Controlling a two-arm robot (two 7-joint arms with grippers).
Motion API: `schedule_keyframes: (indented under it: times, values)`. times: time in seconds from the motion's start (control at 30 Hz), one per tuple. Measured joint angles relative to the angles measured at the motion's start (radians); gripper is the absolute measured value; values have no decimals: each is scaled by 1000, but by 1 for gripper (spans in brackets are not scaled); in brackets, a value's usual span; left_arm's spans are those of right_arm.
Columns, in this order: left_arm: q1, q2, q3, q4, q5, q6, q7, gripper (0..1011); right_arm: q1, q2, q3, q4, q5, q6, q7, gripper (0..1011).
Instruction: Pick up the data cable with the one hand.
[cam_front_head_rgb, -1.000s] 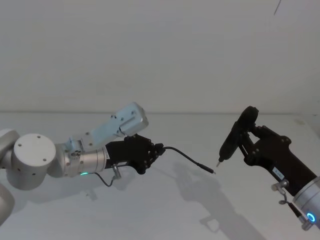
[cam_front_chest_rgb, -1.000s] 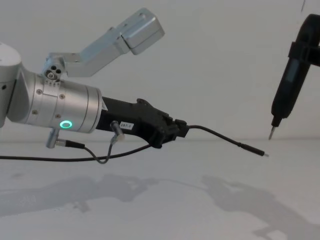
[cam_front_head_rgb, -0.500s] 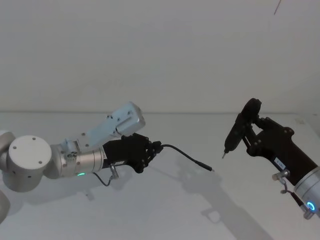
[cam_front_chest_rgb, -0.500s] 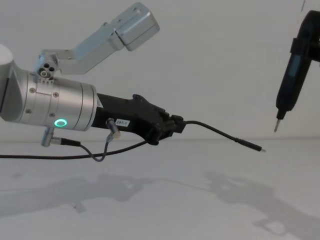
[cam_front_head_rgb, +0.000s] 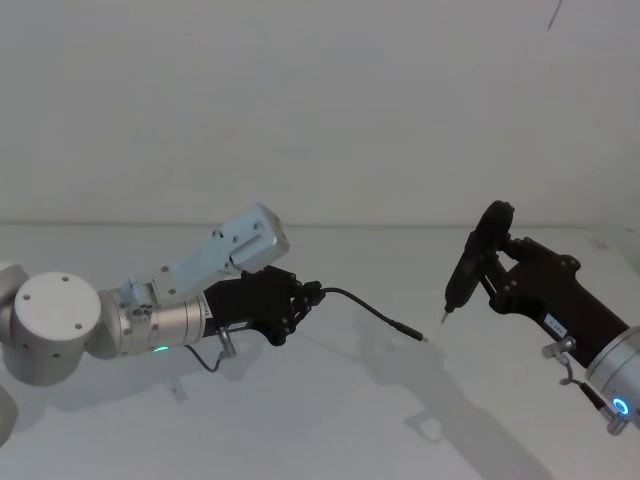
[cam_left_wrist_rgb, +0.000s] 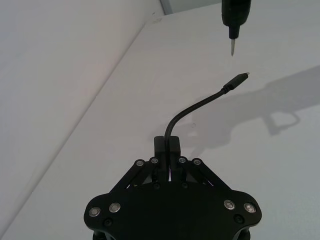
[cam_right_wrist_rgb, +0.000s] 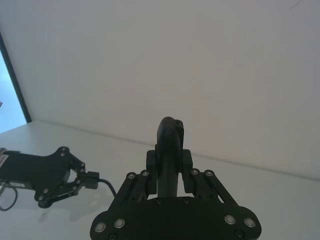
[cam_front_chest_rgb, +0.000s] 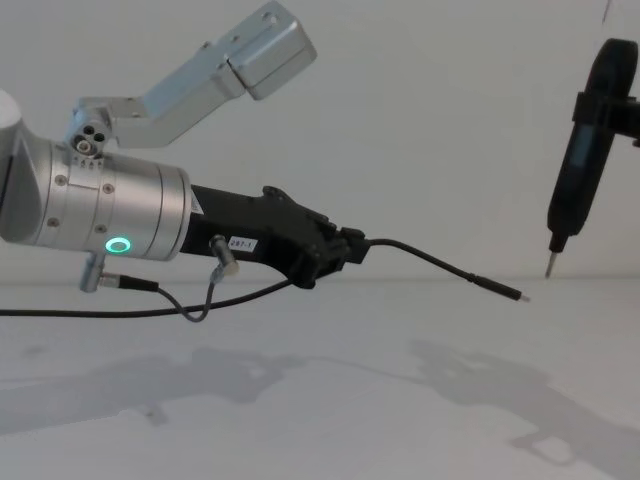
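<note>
Cable (cam_front_head_rgb: 372, 312) juts from the left gripper (cam_front_head_rgb: 312, 293), pinched by its thin cord, clear of the table (cam_front_head_rgb: 300, 420): pick-up looks done. Next calls for a steady hold, plug (cam_front_head_rgb: 408, 333) near the tool (cam_front_head_rgb: 462, 275) the right gripper (cam_front_head_rgb: 496, 264) clamps.

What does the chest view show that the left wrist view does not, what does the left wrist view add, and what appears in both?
Chest view: the silver cylinder with its green ring light, the grey looped wire under it, and the full length of the pen-like tool, held high on the right by the right gripper. Left wrist view: the left gripper seen from behind, with its screwed finger linkage. Both: the data cable clamped in the left gripper, its plug pointing toward the tool's metal tip, with a gap between them.
</note>
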Motion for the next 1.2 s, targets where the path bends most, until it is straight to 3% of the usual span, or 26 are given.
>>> schedule_keyframes:
  times: [0.5,1.2]
  values:
    - [1,1,-1,-3,0,-1,2,48,14,23,-15,7,50,43,43,279]
    - [2,2,-1,-4,0,-1,2,48,18,45,-28,1,65,48,44,279]
